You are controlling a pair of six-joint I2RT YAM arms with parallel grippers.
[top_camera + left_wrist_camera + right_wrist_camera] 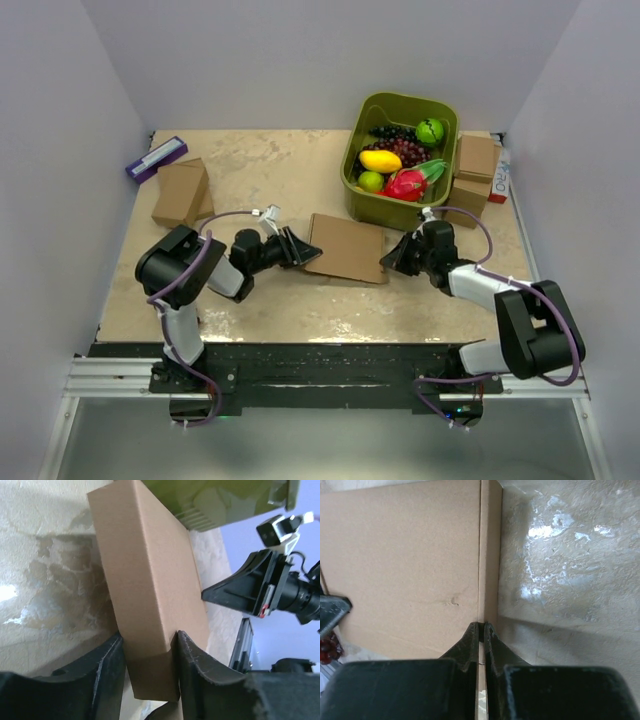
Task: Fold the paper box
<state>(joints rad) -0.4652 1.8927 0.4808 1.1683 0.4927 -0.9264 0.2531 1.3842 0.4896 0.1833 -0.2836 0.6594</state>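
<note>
The paper box [347, 248], flat brown cardboard, lies in the middle of the table in front of the green bin. My left gripper [300, 250] is at its left end. In the left wrist view the left gripper [149, 640] has one finger on each side of the box [145, 570] at a corner, closing on its thickness. My right gripper [392, 258] is at the box's right end. In the right wrist view the right gripper [482, 626] is nearly closed, pinching the thin upright side wall of the box [405, 565].
A green bin [385, 208] of toy fruit stands just behind the box. Smaller brown boxes sit at the far left [182, 192] and right of the bin [476, 168]. A purple packet [156, 158] lies in the back left corner.
</note>
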